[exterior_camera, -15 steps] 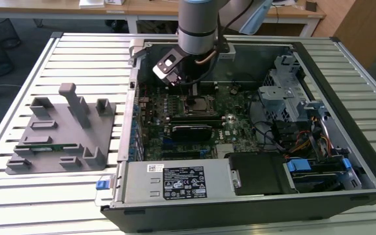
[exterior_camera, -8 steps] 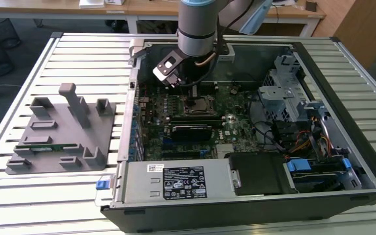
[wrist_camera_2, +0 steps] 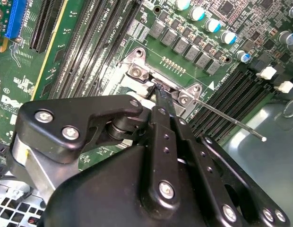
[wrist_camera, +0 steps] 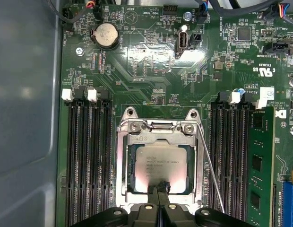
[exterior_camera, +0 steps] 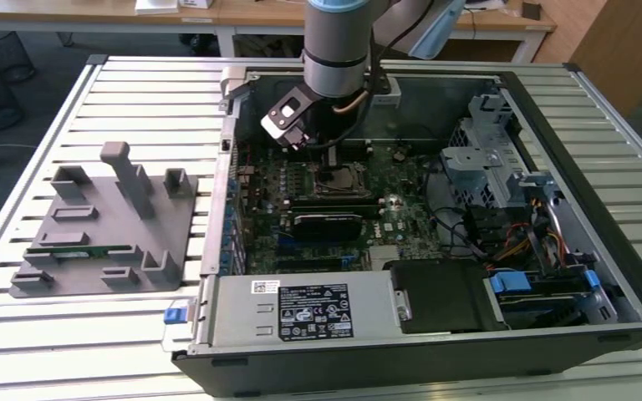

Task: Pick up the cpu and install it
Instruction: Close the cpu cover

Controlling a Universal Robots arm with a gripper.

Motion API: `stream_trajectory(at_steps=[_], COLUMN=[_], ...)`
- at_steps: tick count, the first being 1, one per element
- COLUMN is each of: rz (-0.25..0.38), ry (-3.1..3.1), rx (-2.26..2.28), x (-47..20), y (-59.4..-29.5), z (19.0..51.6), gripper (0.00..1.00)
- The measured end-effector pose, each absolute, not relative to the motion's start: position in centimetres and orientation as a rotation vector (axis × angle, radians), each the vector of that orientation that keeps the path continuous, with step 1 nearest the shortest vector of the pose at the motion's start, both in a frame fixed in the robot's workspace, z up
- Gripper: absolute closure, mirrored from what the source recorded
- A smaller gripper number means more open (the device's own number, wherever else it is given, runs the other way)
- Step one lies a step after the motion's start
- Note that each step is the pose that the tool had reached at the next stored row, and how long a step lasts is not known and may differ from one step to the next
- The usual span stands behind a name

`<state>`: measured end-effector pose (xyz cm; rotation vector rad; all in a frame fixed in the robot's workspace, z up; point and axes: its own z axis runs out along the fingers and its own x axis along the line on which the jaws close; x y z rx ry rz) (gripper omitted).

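Cpu (wrist_camera: 158, 161) lay inside the socket (wrist_camera: 122, 165); the gripper (wrist_camera: 159, 185), fingers closed together and holding nothing, hovered over the socket's near edge. Contact should be light and vertical.

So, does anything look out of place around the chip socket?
The chip sits square in its socket. Only the thin lever beside it angles away with its end free, so it looks unlatched.
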<state>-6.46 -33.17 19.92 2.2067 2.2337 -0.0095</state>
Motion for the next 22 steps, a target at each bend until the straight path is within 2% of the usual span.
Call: stream_trajectory(at_steps=[16, 22], rz=[-0.016, -0.016], ry=[2.237, 2.237], rx=[2.209, 2.209], x=[-6.5, -6.5], y=[-33.2, -33.2], z=[19.9, 20.9], gripper=[0.89, 0.89])
